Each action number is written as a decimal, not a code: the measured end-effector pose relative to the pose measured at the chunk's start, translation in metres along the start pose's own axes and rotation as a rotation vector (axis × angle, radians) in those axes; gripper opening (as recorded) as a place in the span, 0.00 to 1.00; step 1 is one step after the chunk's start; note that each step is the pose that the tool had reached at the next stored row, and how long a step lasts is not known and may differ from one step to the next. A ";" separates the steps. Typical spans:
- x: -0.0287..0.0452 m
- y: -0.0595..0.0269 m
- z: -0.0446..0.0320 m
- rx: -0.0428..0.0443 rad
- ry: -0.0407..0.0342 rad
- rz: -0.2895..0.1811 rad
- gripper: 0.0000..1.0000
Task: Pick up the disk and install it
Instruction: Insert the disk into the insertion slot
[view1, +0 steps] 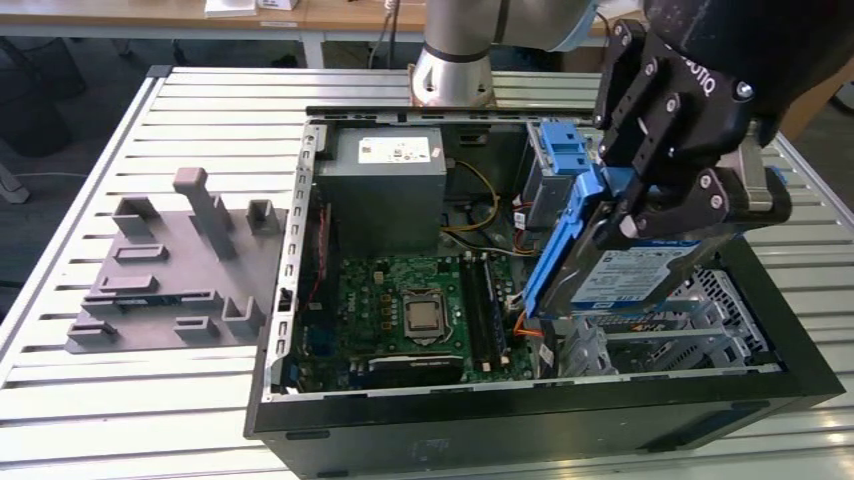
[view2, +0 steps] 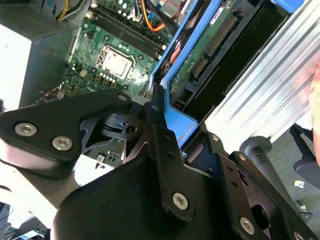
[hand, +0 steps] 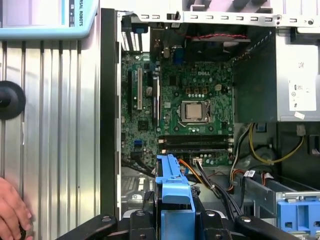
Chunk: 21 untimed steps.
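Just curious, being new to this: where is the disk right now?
On the exterior view's right, the disk hangs tilted in the gripper, just above the drive cage inside the open computer case.

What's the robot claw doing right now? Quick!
Gripper: shut on the disk, holding it tilted over the open computer case.

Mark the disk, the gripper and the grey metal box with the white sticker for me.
disk (view1: 638, 282), exterior view, on its white-and-blue label.
gripper (view1: 683, 218), exterior view, midway between its fingertips, shut on the disk.
grey metal box (view1: 387, 205), exterior view, on its bare grey side.
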<state>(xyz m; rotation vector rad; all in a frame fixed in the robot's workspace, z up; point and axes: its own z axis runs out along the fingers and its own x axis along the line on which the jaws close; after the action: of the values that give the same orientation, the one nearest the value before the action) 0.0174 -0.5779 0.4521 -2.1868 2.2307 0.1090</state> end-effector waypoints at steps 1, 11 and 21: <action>0.0000 -0.0023 0.0001 -0.0001 0.0008 0.000 0.37; -0.0003 -0.0204 0.0002 0.0005 0.0274 0.001 0.37; -0.0005 -0.0322 0.0003 0.0005 0.0275 0.001 0.37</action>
<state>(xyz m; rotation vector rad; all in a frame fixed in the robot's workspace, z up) 0.0496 -0.5779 0.4506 -2.2004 2.2456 0.0789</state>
